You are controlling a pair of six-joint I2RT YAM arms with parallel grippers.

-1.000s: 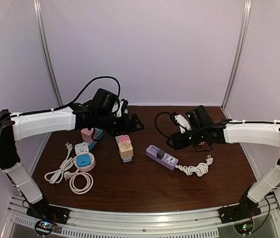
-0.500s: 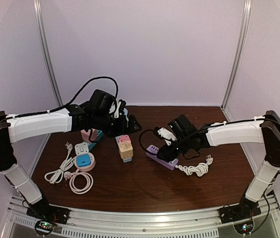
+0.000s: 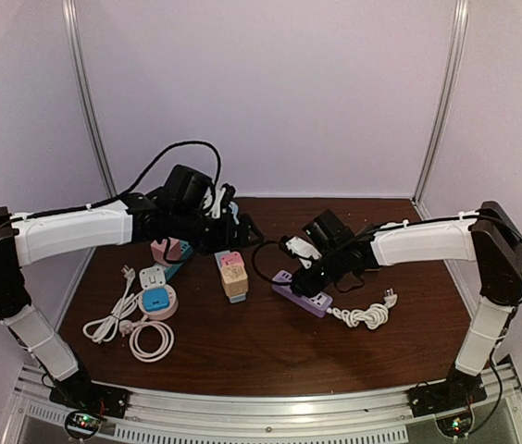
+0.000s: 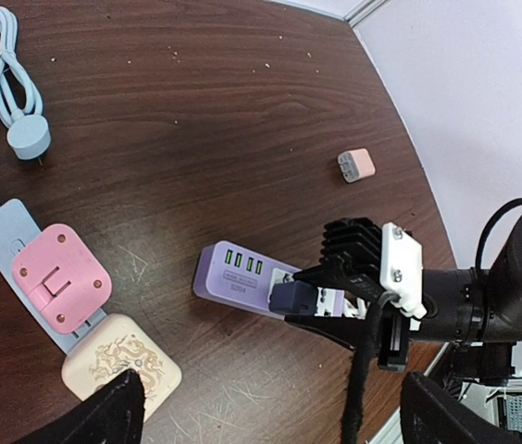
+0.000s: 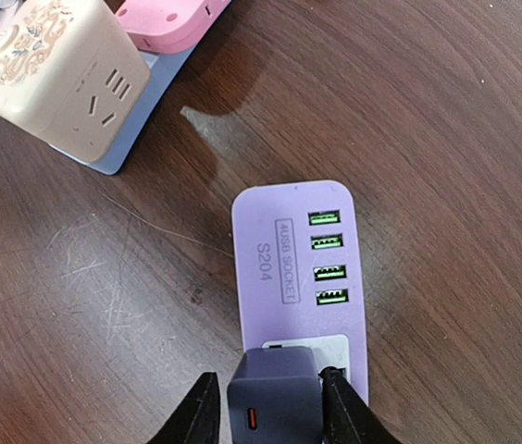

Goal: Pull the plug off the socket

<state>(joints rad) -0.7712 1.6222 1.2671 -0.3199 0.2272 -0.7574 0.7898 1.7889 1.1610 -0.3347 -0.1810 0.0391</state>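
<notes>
Over on the right side of the dark wooden surface (image 3: 242,356) lies a lilac power strip (image 5: 298,268), flat, with a row of four green USB ports (image 5: 326,257) along it and the label "S204" printed beside them. The plug (image 5: 275,393), a dark grey-blue block with a small orange slot on its face, is seated in the socket near the middle of that strip, right next to the USB ports. The right end effector (image 5: 273,418) is down over it, one black finger at each side of the block, and it is closing on the plug with a small gap still showing on one side. The strip's white cable (image 3: 361,316) lies coiled just beyond it towards the right arm. The left end effector (image 4: 275,421) hangs above the middle of the surface with its fingers spread wide apart and nothing between them, well clear of the lilac strip. Below and beside it sit a beige cube socket (image 5: 57,74) and a pink adapter (image 4: 60,276), both resting on a pale grey-blue strip (image 5: 136,106). A small pink adapter (image 4: 356,166) lies alone farther back, and a light blue cord (image 4: 2,65) is looped near the middle of the back edge.
</notes>
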